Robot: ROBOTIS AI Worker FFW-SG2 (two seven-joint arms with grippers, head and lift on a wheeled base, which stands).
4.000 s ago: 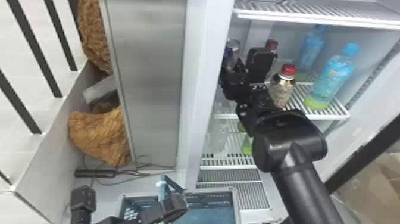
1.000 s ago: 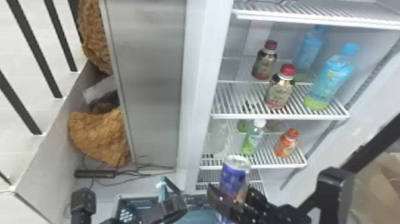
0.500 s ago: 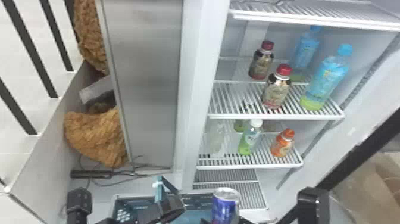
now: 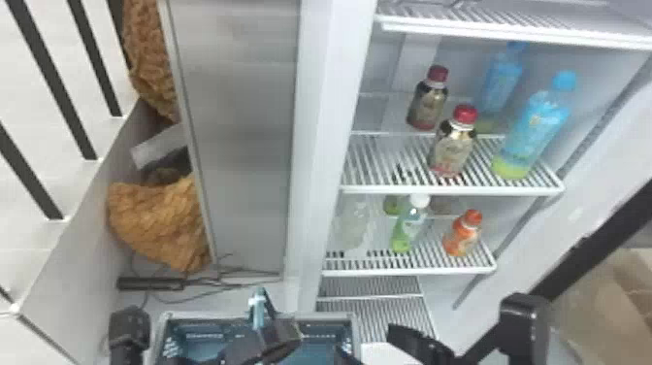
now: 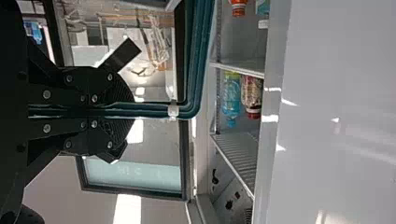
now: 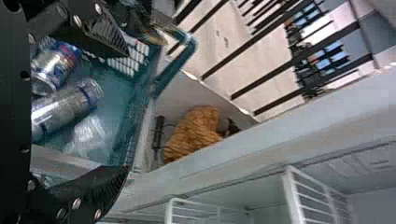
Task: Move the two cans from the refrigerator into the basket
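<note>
Two cans (image 6: 55,67) (image 6: 65,109) lie side by side in the basket (image 4: 213,315), their near ends cut off in the right wrist view, with one clear item (image 6: 88,135) next to them. The left tool (image 4: 266,324) is clamped on the basket's teal handle (image 4: 258,313), and the right tool (image 4: 366,342) stands with its fingers well apart at the basket's right rim. In the refrigerator, four bottles stand on the middle shelf (image 4: 548,188): two with red caps (image 4: 427,107) (image 4: 451,148) and two blue (image 4: 502,80) (image 4: 533,126). The lower shelf (image 4: 412,272) carries one green bottle (image 4: 410,228) and one orange bottle (image 4: 461,238), plus a pale, clear shape (image 4: 355,225) at the left; things farther back are too hidden to count. The large blue bottle is near the middle shelf's right edge, while a stretch of wire runs between the front red-capped bottle and the refrigerator's left post (image 4: 330,126). A gap separates the green bottle from the orange one, which stands close to the lower shelf's front edge. Left of the refrigerator are two rough brown bundles (image 4: 150,58) (image 4: 160,223).
</note>
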